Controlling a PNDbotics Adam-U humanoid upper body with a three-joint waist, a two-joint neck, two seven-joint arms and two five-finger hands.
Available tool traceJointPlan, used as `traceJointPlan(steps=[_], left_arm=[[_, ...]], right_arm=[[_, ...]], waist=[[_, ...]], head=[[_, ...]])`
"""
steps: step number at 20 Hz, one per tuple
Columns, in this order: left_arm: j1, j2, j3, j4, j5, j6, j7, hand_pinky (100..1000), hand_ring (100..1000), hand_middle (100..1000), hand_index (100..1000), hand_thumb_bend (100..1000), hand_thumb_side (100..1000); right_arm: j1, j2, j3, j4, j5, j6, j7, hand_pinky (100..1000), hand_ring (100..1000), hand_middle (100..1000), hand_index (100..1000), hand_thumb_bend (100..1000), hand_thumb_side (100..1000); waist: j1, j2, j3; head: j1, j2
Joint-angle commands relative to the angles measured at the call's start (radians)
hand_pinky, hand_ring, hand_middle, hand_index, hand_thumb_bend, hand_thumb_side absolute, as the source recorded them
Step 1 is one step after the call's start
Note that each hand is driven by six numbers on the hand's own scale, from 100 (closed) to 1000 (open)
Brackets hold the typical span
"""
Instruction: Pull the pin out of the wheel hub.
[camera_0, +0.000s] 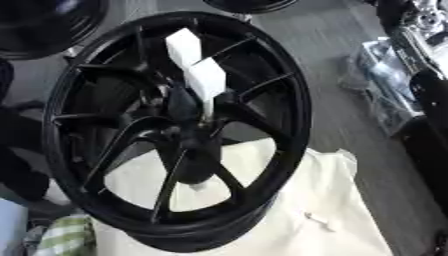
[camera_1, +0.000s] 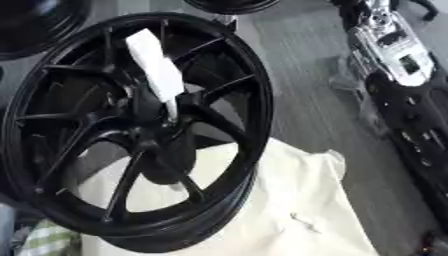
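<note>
Fingers did not show on either side, so we could not tell if they were released or clenched; only a black and silver arm (camera_1: 394, 45) ran down the right edge, and no hand was visible at its end.

Standing up from the centre of the wheel hub (camera_0: 188, 125) was the pin (camera_1: 156, 65). It had a white, blocky upper part, and below it a thin pale shank went down into the dark bore. We judged it light and stiff, probably plastic, with flat matte faces that should not be slippery. The wide white block seemed the place to take hold, with thumb against fingers on 2 opposite faces. The pull should go straight along the shank, because a sideways pull could bend or jam the thin part. How tight it sat in the bore we could not see.

Around the hub, the wheel (camera_0: 293, 105) was glossy black, with slim spokes that forked toward a deep rim. It looked heavy and rigid, and it leaned tilted on a cream cloth (camera_0: 337, 210), soft and wrinkled. This could let the wheel shift during the pull.

Farther out we saw a grey plank floor (camera_0: 324, 45), another black wheel (camera_0: 44, 25) at the upper left, and a green striped rag (camera_0: 66, 237) at the lower left.
</note>
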Motion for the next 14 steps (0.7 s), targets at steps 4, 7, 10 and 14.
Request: traceJointPlan(steps=[4, 7, 10, 14], left_arm=[[-0.042, -0.093, -0.004, 0.005, -0.020, -0.008, 0.062, 768, 723, 775, 808, 141, 834], [-0.051, -0.124, -0.003, 0.011, -0.060, -0.015, 0.087, 770, 734, 784, 816, 149, 836], [-0.057, -0.150, -0.003, 0.018, -0.074, -0.023, 0.109, 767, 721, 774, 809, 150, 838], [-0.058, -0.169, -0.001, 0.022, -0.084, -0.024, 0.121, 765, 715, 769, 806, 147, 836]], right_arm=[[-0.015, 0.000, -0.013, -0.034, 0.012, -0.004, -0.003, 731, 640, 678, 770, 477, 427], [-0.013, 0.006, -0.016, -0.038, 0.015, -0.006, -0.005, 731, 641, 678, 770, 478, 426], [-0.011, 0.011, -0.017, -0.044, 0.021, -0.009, -0.006, 732, 643, 679, 769, 477, 425], [-0.007, 0.012, -0.017, -0.048, 0.030, -0.009, -0.005, 732, 642, 678, 769, 479, 422]], waist=[[-0.003, -0.013, -0.002], [-0.004, -0.012, -0.002], [-0.004, -0.010, -0.003], [-0.004, -0.008, -0.003]], head=[[0.022, -0.002], [0.028, -0.002], [0.033, -0.002], [0.041, -0.002]])
